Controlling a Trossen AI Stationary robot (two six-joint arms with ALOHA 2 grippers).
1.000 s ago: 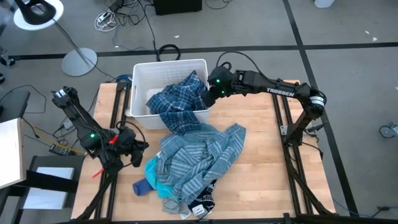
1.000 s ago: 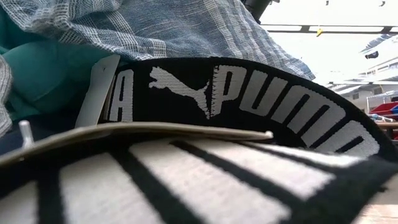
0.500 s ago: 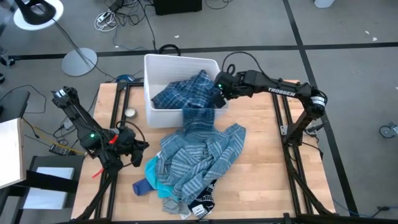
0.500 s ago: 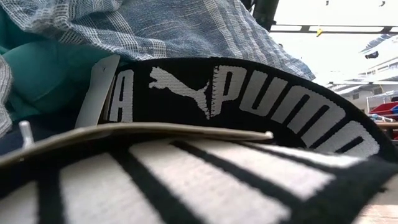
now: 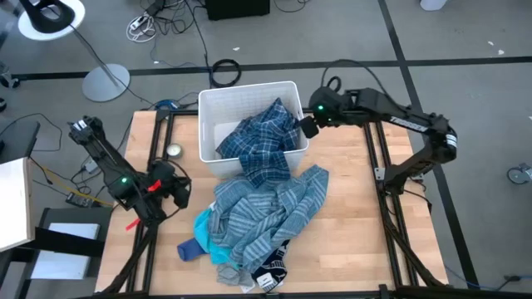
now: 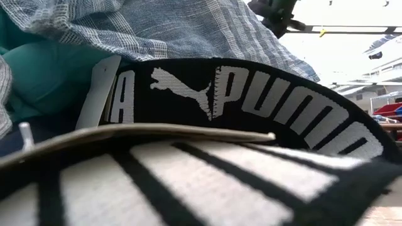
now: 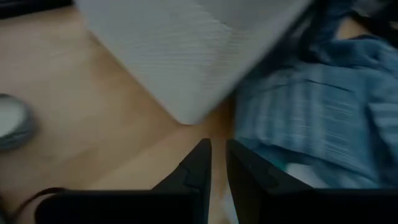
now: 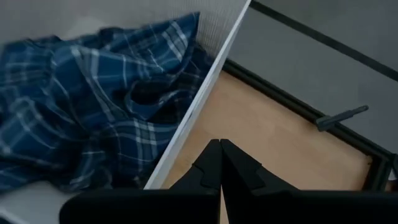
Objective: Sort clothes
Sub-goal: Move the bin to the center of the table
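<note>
The navy plaid shirt (image 5: 262, 141) (image 8: 93, 93) lies in the white bin (image 5: 208, 124) at the table's far edge. Its lower part hangs over the bin's near rim onto the blue-grey striped shirt (image 5: 266, 208) heaped in mid-table. A turquoise top (image 5: 208, 237), a blue sock (image 5: 189, 249) and a dark piece with white lettering (image 5: 270, 270) (image 6: 251, 94) lie at the heap's near side. My right gripper (image 5: 307, 127) (image 8: 219, 149) is shut just outside the bin's right wall (image 8: 205, 93), over bare wood. My left gripper (image 5: 173, 191) (image 7: 219, 155) hovers by the table's left edge, open by a narrow gap, with nothing between its fingers.
A small round metal object (image 5: 174, 151) (image 7: 12, 121) lies on the wood left of the bin. Black frame rails run along the table's left and right edges (image 5: 378, 158). Bare wood shows right of the heap (image 5: 357, 216).
The bin has slid along the table toward the right edge, carrying the plaid shirt, whose lower part still hangs over the near rim. My right gripper has gone the same way and risen, staying shut. My left gripper has turned slightly and shifted a little toward the far edge.
</note>
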